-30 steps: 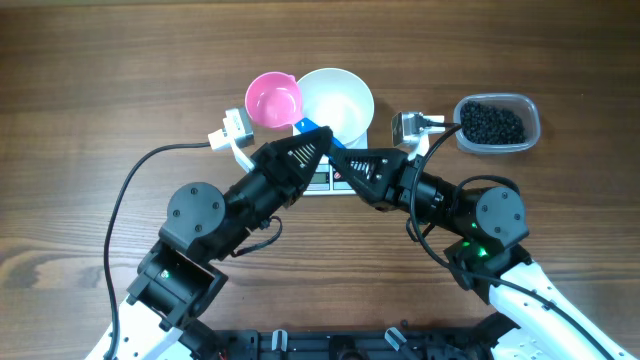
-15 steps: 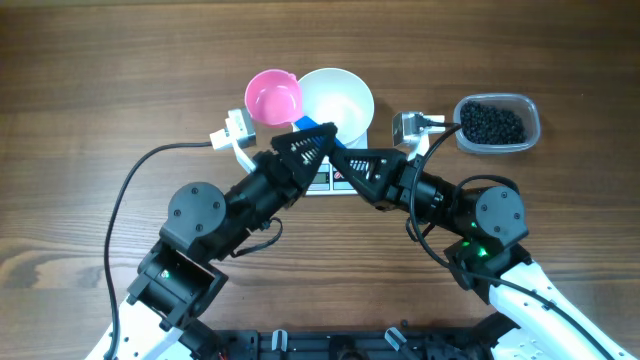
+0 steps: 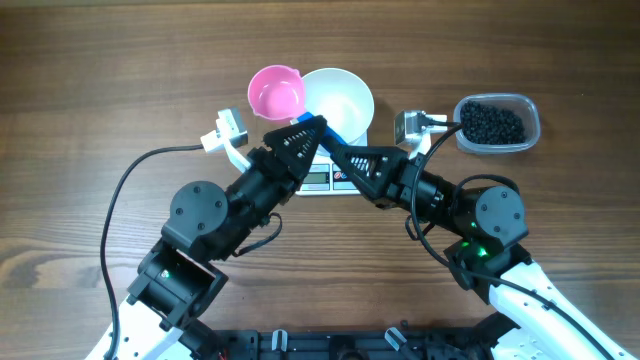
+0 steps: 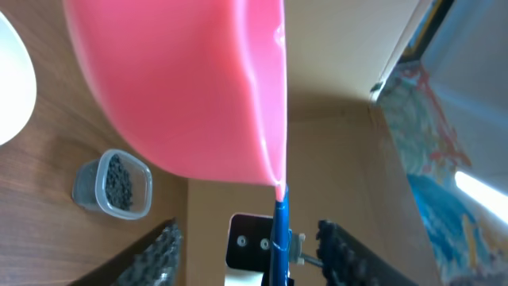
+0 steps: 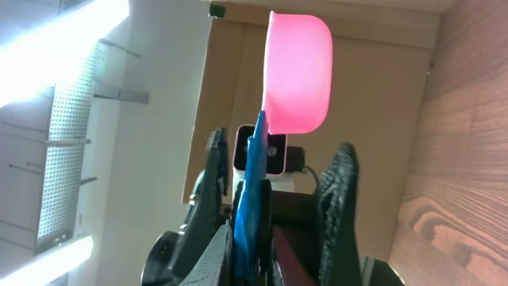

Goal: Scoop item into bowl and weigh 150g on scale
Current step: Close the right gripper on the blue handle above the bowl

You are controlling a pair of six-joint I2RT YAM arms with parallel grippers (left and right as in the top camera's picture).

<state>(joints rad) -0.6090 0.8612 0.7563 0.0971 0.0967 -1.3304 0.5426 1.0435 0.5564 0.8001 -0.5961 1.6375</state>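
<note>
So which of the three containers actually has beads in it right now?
The clear plastic tub at far right: it alone holds the black beads. The white bowl and pink scoop are empty.

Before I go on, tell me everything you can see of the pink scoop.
The pink scoop is a round, smooth, plastic-looking cup with a small lip on its rim and a flat blue handle. It is empty, mouth up and roughly level, raised off the table beside the white bowl. The handle runs down between the right fingers, which appear to grip its end. The left fingers stand open on either side of it without touching.
</note>
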